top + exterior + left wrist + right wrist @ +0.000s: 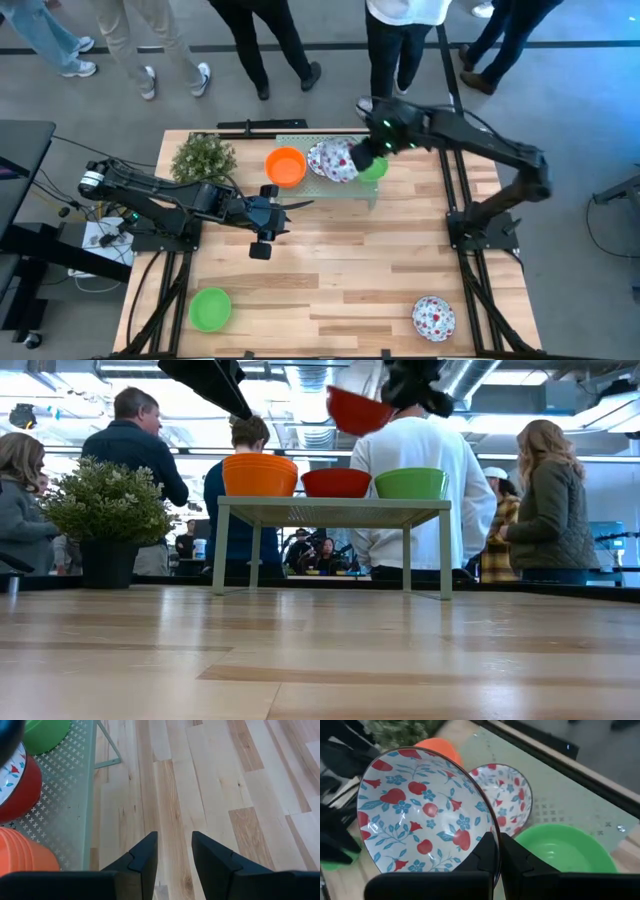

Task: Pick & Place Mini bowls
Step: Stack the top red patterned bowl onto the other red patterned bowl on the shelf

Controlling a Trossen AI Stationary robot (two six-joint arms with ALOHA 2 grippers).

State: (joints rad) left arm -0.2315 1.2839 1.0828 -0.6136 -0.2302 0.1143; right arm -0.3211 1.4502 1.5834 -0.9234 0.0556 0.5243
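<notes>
Floral mini bowl [422, 815] rim clamped in right end effector [496, 851], above mesh rack [340, 185]; left end effector [174, 850] apart

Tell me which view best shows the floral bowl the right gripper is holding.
Right wrist view: the held floral bowl fills much of the left half of the frame, its rim pinched in the right gripper. High view shows it small above the rack; low view only its red underside; left wrist view, possibly a cropped sliver.
</notes>
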